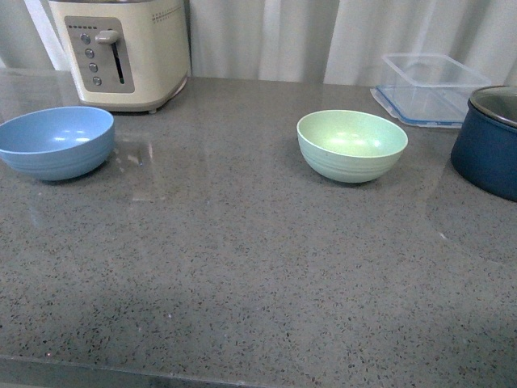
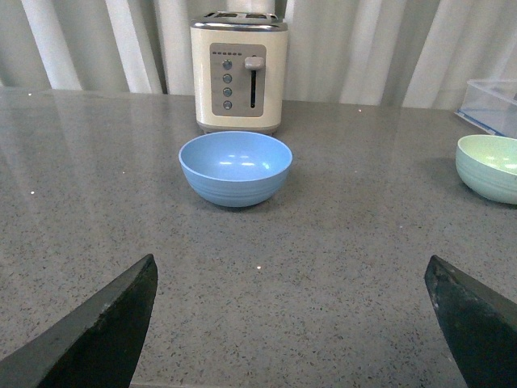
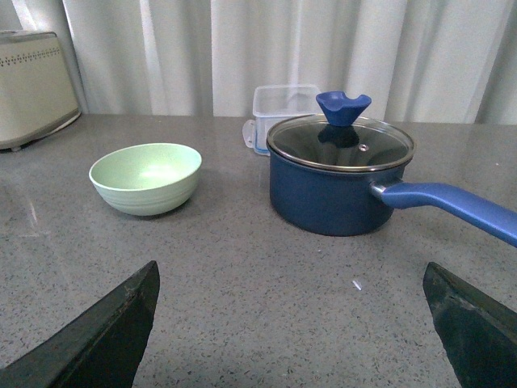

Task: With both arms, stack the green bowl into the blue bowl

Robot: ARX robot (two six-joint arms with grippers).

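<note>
Gleaming grey counter, blue bowl, likely curtains

Left tool, right tool: dark wedge fingers, possibly matte black.

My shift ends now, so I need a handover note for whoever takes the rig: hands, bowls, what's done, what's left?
Left hand: open, empty, facing the light sky-blue round matte bowl.
Right hand: open, empty, facing the dark navy lidded pot, with the pale mint-green round matte bowl off to the left.
Bowls: both upright and empty on the grey speckled counter, well apart. The blue one is at far left in the front view, by the cream toaster. The green one is right of centre, near the dark navy lidded pot.
Done: nothing; neither bowl is grasped.
Left: lift the green bowl and set it into the blue one.
</note>
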